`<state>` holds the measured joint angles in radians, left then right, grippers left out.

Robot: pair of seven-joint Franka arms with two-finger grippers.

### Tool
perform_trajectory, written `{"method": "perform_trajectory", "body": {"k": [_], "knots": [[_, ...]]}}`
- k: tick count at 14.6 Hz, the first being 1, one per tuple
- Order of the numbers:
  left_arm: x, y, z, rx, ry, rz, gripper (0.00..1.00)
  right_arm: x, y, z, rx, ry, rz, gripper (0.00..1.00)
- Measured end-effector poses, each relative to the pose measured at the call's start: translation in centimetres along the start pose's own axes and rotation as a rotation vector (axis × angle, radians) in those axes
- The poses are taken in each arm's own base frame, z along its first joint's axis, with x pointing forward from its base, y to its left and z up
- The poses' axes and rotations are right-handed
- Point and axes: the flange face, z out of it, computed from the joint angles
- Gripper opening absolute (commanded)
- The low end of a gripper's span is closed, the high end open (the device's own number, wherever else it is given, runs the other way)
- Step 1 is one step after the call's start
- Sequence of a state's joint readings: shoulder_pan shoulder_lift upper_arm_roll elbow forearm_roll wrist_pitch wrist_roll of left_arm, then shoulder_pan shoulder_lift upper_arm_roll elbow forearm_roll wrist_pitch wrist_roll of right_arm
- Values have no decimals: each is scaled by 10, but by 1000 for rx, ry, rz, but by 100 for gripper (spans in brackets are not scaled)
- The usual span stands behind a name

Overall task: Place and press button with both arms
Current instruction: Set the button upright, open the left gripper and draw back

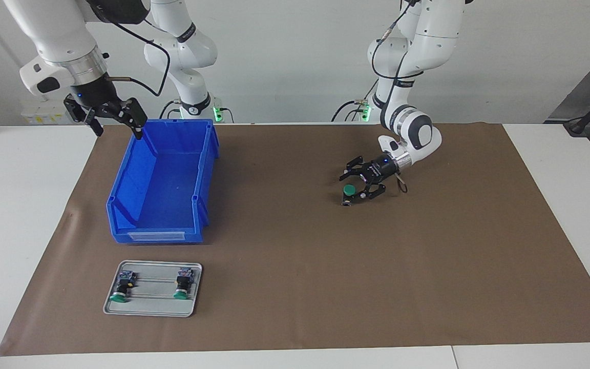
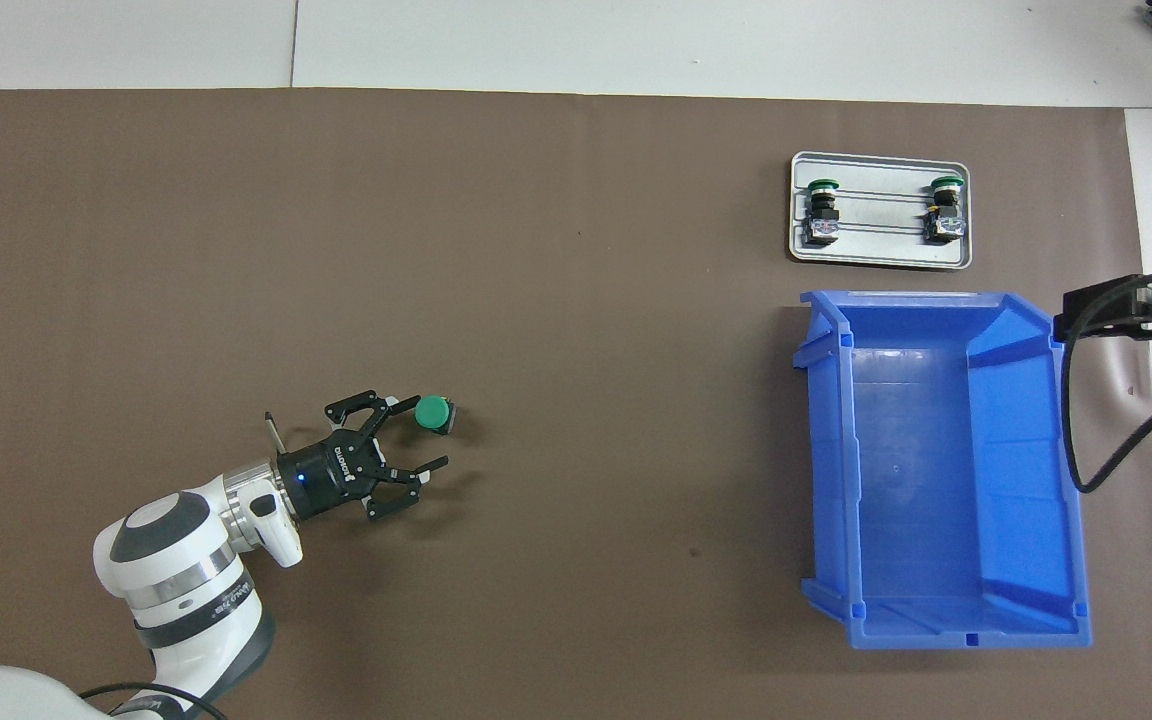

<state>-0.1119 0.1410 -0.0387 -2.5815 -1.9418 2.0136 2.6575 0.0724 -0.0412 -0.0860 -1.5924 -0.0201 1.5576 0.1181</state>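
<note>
- Table (image 1: pixel 28 215): we record a white top, most of it under a brown paper mat (image 1: pixel 295 287). No writing shows on either.
- Blue storage bin (image 1: pixel 164 179): open-topped plastic bin on the mat toward the right arm's end of the table. We see a pale label slot on its low front wall; no text in it can be read.
- Right gripper (image 1: pixel 116 130): we list it as hanging in the air high above the table on the bin's side, fingers spread wide and holding nothing.
- Left gripper (image 1: pixel 346 190): low over the mat toward the left arm's end, lying nearly level. We note white lettering on its black body, too small to read. Fingers spread apart.
- Metal tray (image 1: pixel 192 302): a small grey tray on the mat, farther from the robots than the bin and just beside it. We count two spare green-capped push-buttons (image 1: pixel 181 283) lying on their sides in it, well apart.
- Button (image 1: pixel 349 190): green mushroom cap on a black body, resting on the mat. We place it at the tips of the left gripper, close against one finger (image 2: pixel 391 408) and apart from the other; whether it touches that finger we cannot tell.
</note>
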Motion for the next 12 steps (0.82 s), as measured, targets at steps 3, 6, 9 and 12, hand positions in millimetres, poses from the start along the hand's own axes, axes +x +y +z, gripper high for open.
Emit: {"method": "perform_trajectory", "body": {"k": [3,6,9,12], "knots": [[-8,-16,-29,-11,-41,-15,83,0,0,0,0,-1,-2,100],[-3,-37,-49,-48,-87,-27,83,0,0,0,0,0,-2,100],[13,-67,-73,-84,-154,-50,81,0,0,0,0,0,-2,100],[39,-96,-92,-111,-244,-110,80,0,0,0,0,0,-2,100]]}}
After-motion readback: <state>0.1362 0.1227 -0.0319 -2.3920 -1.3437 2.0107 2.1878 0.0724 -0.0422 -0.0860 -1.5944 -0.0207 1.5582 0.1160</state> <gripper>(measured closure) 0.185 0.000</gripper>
